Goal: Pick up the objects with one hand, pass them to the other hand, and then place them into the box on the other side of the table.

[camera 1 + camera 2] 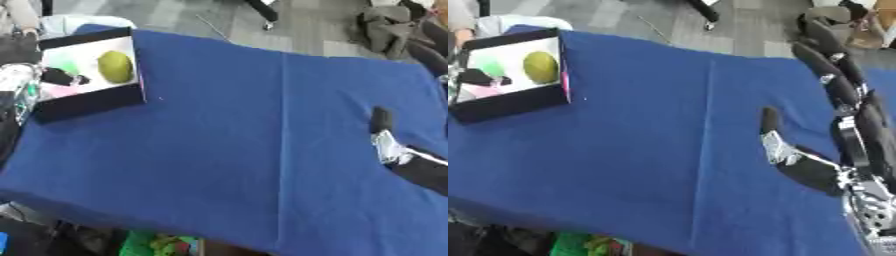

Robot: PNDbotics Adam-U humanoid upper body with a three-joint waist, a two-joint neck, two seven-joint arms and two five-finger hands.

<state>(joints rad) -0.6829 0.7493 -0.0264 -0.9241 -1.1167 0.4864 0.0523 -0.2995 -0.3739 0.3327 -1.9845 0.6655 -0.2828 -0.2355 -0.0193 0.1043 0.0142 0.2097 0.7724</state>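
Yellow-green round fruit [115, 66] lies inside a black-walled box [87, 102] at the table's far left corner, beside green and pink items. Left hand [61, 77] reaches into the box, fingers unclear. Right hand [833, 75] hovers open, fingers straight. Blue cloth [227, 145] covers the table; grey floor [737, 25] lies beyond.
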